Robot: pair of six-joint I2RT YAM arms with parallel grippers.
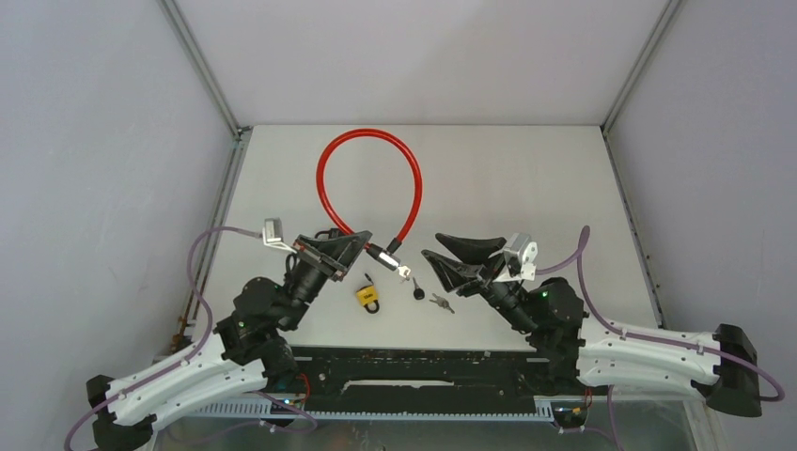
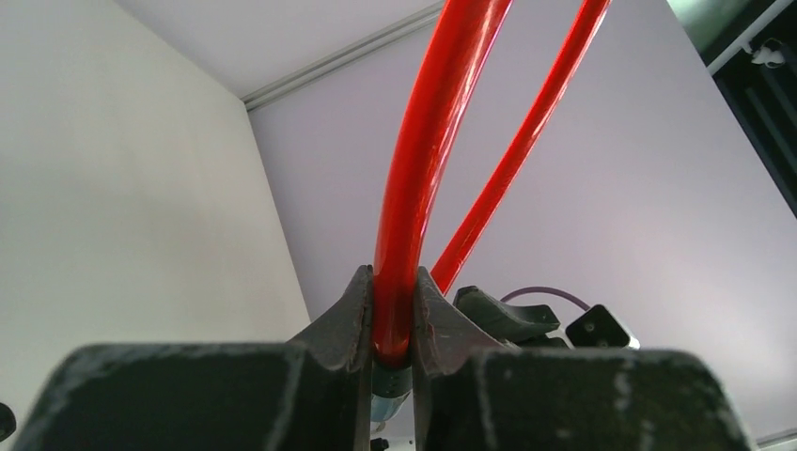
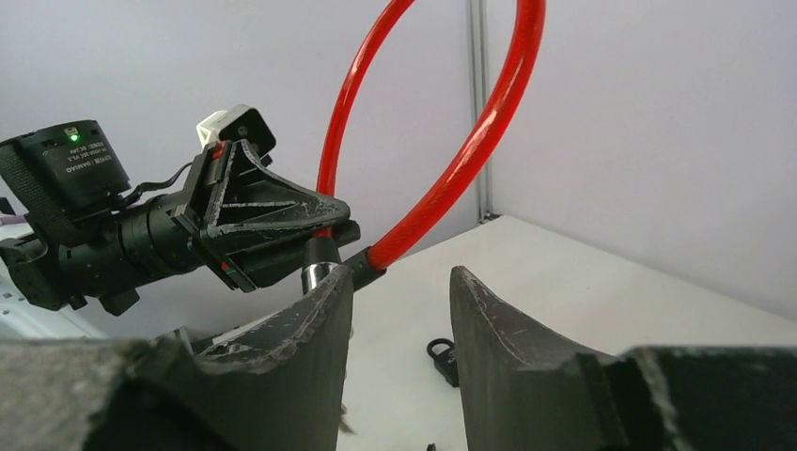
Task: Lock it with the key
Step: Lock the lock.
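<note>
A red cable lock (image 1: pixel 324 169) loops over the middle of the table, and its black and silver lock end (image 1: pixel 395 265) points toward the near edge. My left gripper (image 1: pixel 357 246) is shut on the red cable (image 2: pixel 404 188) just above that end. A black-headed key (image 1: pixel 417 291) lies flat on the table just below the lock end. In the right wrist view a black padlock shows low between the fingers. My right gripper (image 1: pixel 432 246) stands open to the right of the lock end, with nothing between its fingers (image 3: pixel 315 319).
A small yellow padlock (image 1: pixel 367 297) lies on the table left of the key. A bunch of silver keys (image 1: pixel 442 303) lies just right of it. Grey walls close in the table on three sides.
</note>
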